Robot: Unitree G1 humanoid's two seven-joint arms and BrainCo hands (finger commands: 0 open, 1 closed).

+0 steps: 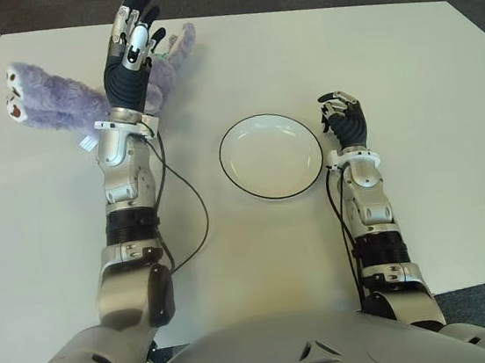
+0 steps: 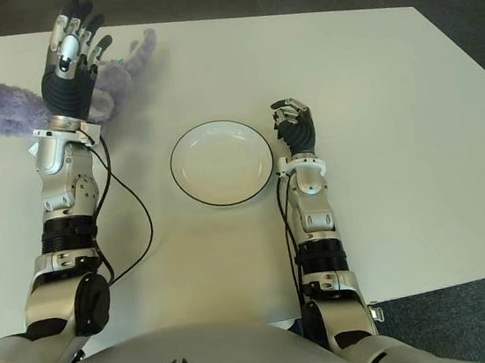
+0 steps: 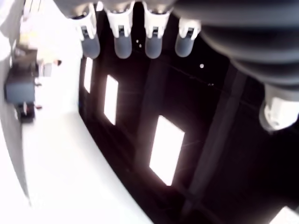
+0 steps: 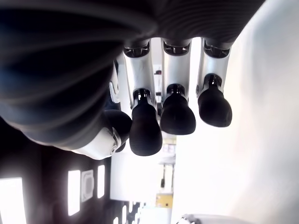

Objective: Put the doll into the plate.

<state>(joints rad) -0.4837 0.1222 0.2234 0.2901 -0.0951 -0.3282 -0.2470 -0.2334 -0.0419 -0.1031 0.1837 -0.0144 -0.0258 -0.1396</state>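
Trouble could be caused if the doll (image 1: 60, 98) is pushed off the surface (image 1: 407, 81) by the spread, empty left robot hand (image 1: 133, 44), far from the plate (image 1: 270, 156).

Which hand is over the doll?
The left hand, fingers spread open above the purple doll. The right hand is curled beside the plate.

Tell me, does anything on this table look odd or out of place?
Only the purple doll: it lies sprawled at the table's far left, away from the empty white plate. The left robot hand shows over it, fingers spread, holding nothing. The right robot hand sits curled just right of the plate.
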